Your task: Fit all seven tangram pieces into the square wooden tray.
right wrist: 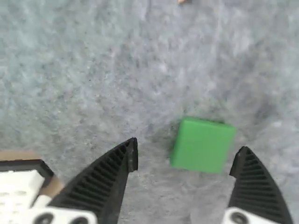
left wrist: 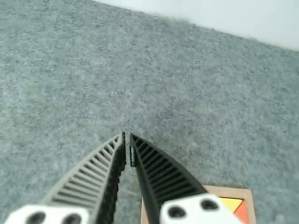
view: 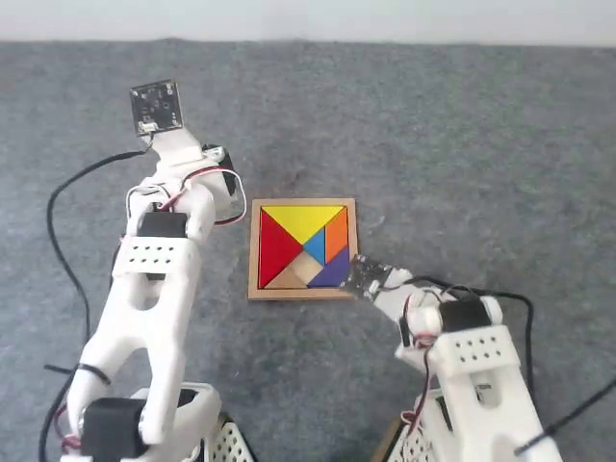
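Observation:
The square wooden tray lies mid-table in the high view. It holds a yellow triangle, a red triangle, and orange, blue, purple and tan pieces. A green square piece lies flat on the grey carpet. My right gripper is open, and the square sits between its spread fingertips, nearer one of them. The right arm's wrist hangs just off the tray's near right corner. My left gripper is shut on nothing above bare carpet, with a tray corner close behind it.
Grey carpet covers the table up to a pale wall at the far edge. The left arm stands left of the tray, with cables trailing beside it. Open carpet lies beyond and to the right of the tray.

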